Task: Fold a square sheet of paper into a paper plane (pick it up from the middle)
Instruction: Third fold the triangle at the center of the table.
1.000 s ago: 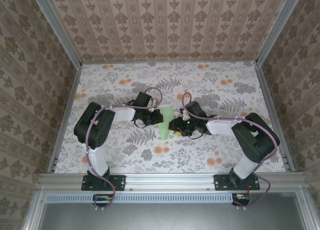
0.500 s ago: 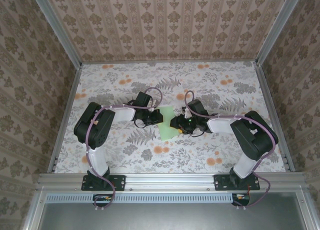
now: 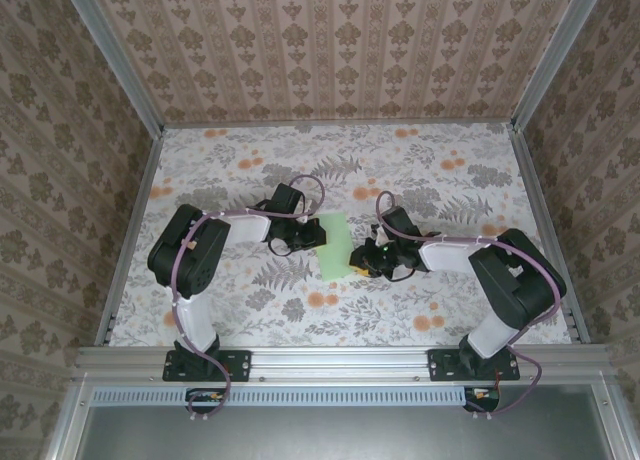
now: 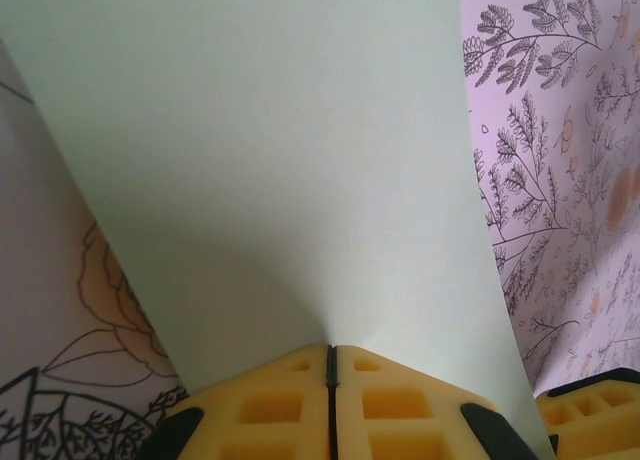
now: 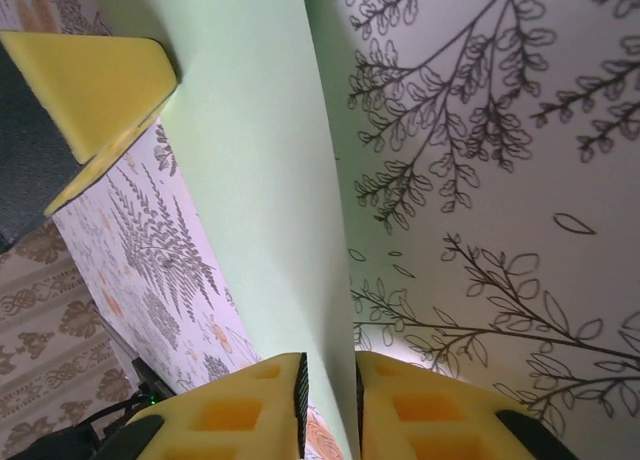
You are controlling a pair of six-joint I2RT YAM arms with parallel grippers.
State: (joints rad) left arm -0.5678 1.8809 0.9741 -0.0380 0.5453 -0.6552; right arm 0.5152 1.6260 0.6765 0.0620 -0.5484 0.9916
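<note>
One pale green sheet (image 3: 335, 242) is seen from above near the middle of the table (image 3: 440, 180), between two pincers. It is the single piece of paper in sight, plain and unmarked. One flowered cloth (image 3: 250, 160) is spread over the table.

Two arms (image 3: 190, 255) are bolted at the near edge, and both are bent inward toward the sheet. The left pincer (image 3: 308, 236) is set at the sheet's left edge and the right pincer (image 3: 366, 264) at its near right corner.

From the left wrist, the left pincer's two yellow pads (image 4: 270, 405) are seen pressed together with only a thin dark line between them, and the sheet is pinched in that line. From there the paper rises and fans out wide, lifted off the cloth on that side. One pad of the right pincer is caught at the lower right corner of that view, just beside the paper's edge.

From the right wrist, the right pincer's two pads (image 5: 440, 410) are seen narrowly spread, a slit left between them. The sheet's edge is taken into that slit, but the pads are not pressed shut on it. One curved edge of the paper is seen running up from the slit. One pad of the left pincer is seen at the upper left, touching the sheet's far edge.
</note>
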